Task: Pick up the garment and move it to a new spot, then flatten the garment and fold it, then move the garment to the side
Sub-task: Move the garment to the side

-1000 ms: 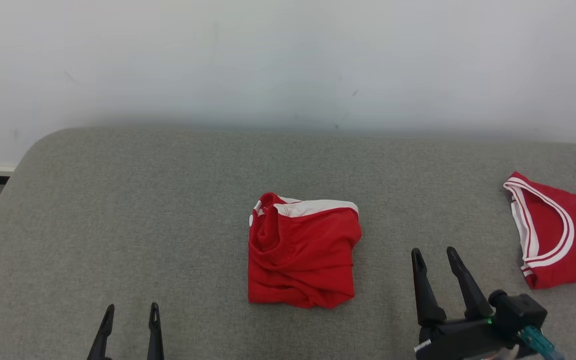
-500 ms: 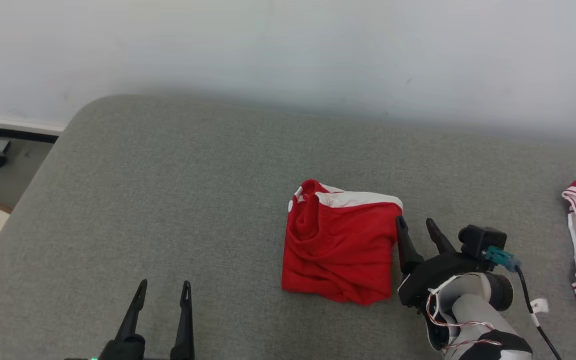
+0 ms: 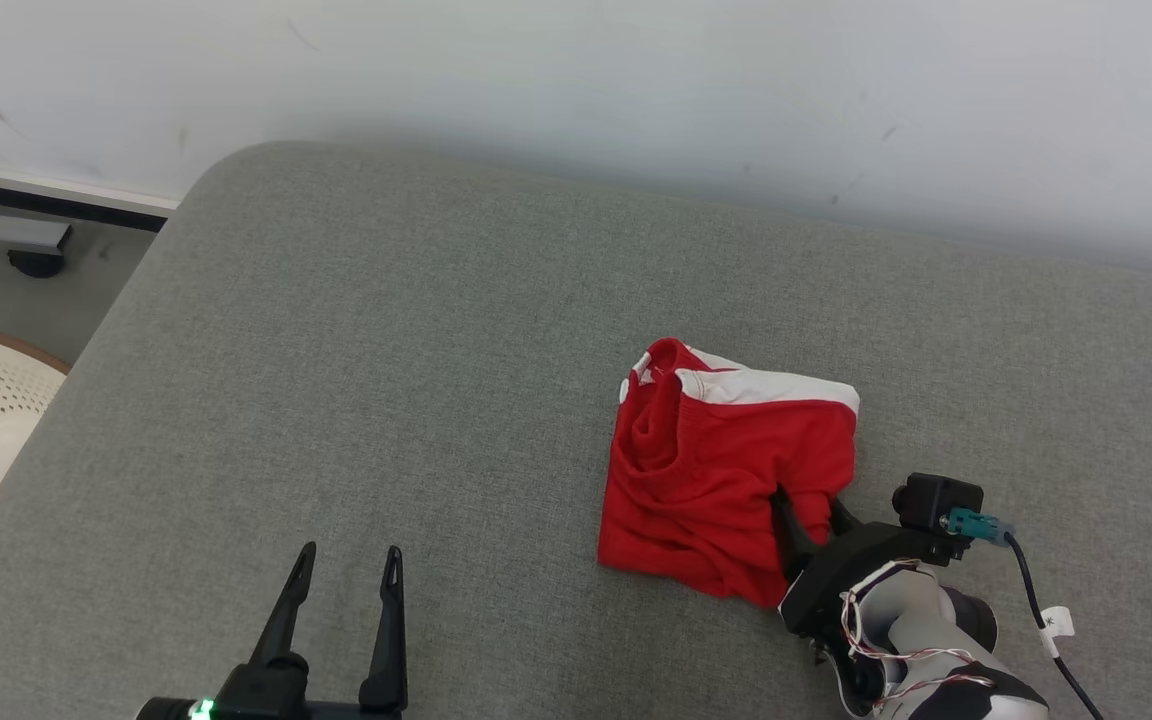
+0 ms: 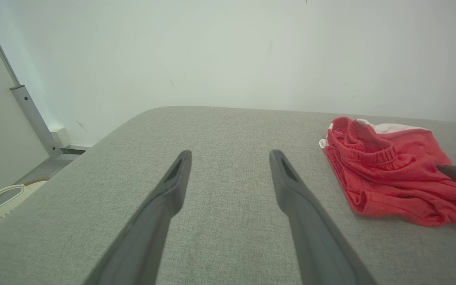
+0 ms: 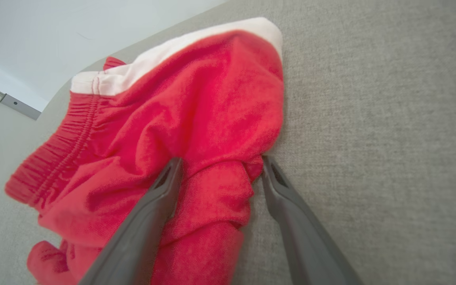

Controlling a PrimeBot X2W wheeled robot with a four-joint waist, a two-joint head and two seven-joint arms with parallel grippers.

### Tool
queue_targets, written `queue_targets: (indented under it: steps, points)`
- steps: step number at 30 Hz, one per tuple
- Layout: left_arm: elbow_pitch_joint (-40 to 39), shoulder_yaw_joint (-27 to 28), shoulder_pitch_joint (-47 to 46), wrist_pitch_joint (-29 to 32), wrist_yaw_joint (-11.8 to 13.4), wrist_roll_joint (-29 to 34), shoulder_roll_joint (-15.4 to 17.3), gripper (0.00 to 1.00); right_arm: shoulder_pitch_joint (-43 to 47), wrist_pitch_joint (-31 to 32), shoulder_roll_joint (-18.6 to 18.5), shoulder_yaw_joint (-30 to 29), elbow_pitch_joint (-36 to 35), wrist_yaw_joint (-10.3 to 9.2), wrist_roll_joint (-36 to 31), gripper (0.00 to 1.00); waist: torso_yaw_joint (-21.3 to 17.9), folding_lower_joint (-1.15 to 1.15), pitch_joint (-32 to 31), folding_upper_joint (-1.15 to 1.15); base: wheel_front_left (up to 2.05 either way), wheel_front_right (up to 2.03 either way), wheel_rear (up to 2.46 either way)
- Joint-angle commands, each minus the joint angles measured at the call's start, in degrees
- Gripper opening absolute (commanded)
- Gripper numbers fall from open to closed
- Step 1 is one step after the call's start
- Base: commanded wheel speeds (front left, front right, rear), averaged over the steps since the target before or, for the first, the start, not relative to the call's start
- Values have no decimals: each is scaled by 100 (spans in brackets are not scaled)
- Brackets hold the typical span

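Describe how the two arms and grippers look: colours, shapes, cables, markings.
Left gripper: two long, dark, tapered fingers on a black base with a green light. Right gripper: same fingers, black mount, a black box with a teal connector and a black cable bearing a white tag. Its forearm is pale grey, looped with thin red-and-white wires.

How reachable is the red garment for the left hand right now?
Probably yes: bare grey cushion lies between the open left hand and the red garment. The right hand straddles its near right corner, so they might crowd there.
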Motion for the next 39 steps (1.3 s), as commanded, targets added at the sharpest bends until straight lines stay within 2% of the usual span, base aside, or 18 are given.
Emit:
queue_targets:
  steps: [1,2,3,4,7,11,12,17,21,29,39]
  points:
    - [19,-19,-62,-12,17,-26,-3,100,111,124,10,149,63,5,194,100,-7,-1,2,0,0,0,0]
    - [35,-25,-73,-12,13,-29,-3,100,116,144,12,240,90,5,302,98,-4,-1,-4,0,0,0,0]
    - [49,-30,-83,-12,4,-28,-3,100,100,121,17,333,136,5,357,29,3,-1,-14,0,0,0,0]
    - [65,-39,-92,-12,-3,-20,-2,100,78,80,19,450,181,5,345,0,12,-1,-28,0,0,0,0]
    - [72,-12,-74,-12,0,-9,-2,100,-60,-103,14,789,259,5,141,0,-15,-1,-69,0,0,0,0]
    - [34,89,80,-12,22,-24,-3,100,-209,-232,-70,983,208,5,-137,0,-264,-1,-93,0,0,0,0]
    - [12,148,123,-12,31,-43,-1,100,-288,-242,-297,1035,58,4,-306,0,-435,-1,-73,0,0,0,0]
    - [-41,250,73,-12,14,-59,-2,100,-275,-241,-867,1154,-601,4,-819,0,-902,-1,13,0,0,0,0]
    - [-69,306,-8,-12,-21,-48,-2,100,-241,-242,-1412,1471,-973,4,-1129,0,-1243,-1,56,0,0,0,0]
    - [-156,469,-96,-12,-70,23,-2,100,-572,-244,-2278,1989,-1270,4,-1042,0,-1844,-1,279,0,0,0,0]
    - [-173,597,-205,-12,-145,150,0,100,-1112,-149,-3073,2399,-1162,4,-788,0,-2088,-1,457,0,0,0,0]
